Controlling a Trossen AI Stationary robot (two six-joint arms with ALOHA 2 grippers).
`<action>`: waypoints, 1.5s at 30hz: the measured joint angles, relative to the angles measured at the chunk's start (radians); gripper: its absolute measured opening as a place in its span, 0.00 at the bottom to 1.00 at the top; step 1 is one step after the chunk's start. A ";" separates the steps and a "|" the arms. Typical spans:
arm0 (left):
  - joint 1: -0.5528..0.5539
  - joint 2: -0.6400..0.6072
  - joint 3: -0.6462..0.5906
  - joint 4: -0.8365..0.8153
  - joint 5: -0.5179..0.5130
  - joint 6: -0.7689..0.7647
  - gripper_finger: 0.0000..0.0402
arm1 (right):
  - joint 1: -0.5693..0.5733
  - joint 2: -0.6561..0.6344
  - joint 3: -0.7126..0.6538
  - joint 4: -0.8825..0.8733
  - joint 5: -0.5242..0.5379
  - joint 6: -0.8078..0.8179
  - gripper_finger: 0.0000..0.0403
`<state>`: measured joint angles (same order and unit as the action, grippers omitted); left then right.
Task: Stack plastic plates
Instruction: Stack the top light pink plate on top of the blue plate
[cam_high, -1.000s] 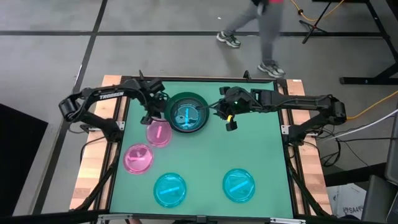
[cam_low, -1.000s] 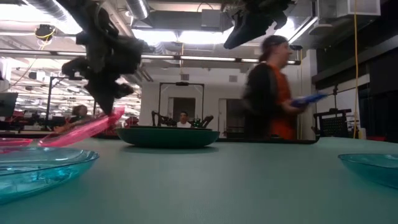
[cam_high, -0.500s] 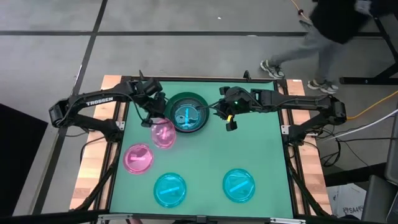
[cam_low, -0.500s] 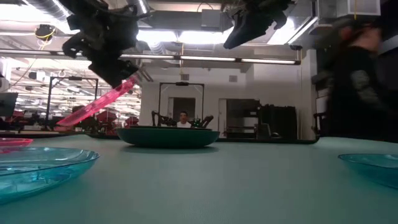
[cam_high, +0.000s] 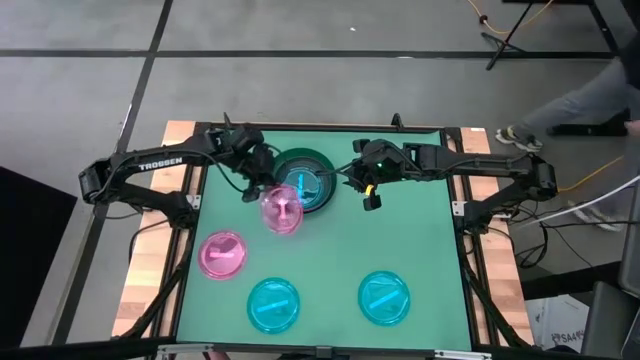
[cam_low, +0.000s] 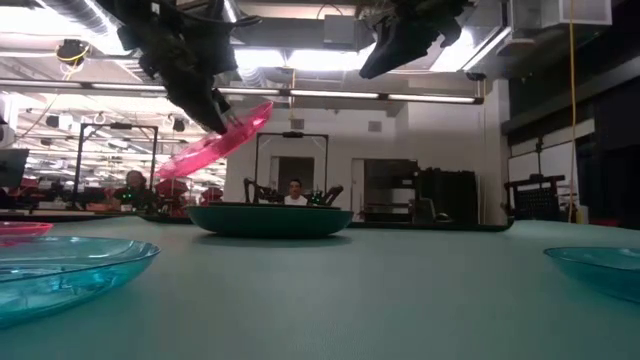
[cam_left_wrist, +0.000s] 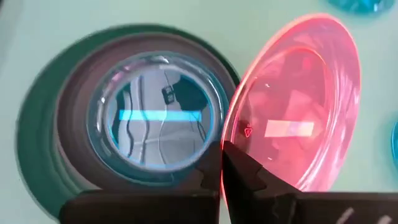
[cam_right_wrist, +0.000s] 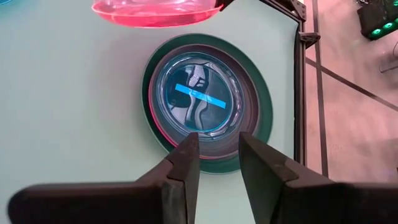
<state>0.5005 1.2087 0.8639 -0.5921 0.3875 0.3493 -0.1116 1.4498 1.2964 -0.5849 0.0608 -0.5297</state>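
The green table (cam_high: 400, 240) carries the stack: a dark green plate (cam_high: 322, 163) with a grey plate and a cyan plate (cam_left_wrist: 158, 118) nested in it. My left gripper (cam_high: 256, 178), fingers clamped on the rim of a pink plate (cam_high: 282, 209), holds it tilted, airborne, just beside the stack's near-left edge; I judge the drop must travel inward over the cyan centre. My right gripper (cam_right_wrist: 217, 152) hovers at the stack's opposite side, fingers slightly apart, empty.
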 joint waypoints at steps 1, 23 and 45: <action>0.001 0.000 0.000 0.020 0.000 -0.022 0.00 | 0.000 0.000 0.000 0.000 0.000 0.000 0.25; 0.137 0.270 0.001 0.309 -0.038 -0.407 0.00 | 0.000 0.000 0.000 0.008 0.000 0.000 0.25; 0.209 0.344 0.000 0.246 -0.045 -0.453 0.00 | 0.000 0.000 0.000 0.008 0.000 0.000 0.25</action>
<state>0.7093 1.5528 0.8635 -0.3462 0.3429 -0.1032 -0.1116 1.4502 1.2964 -0.5770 0.0608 -0.5297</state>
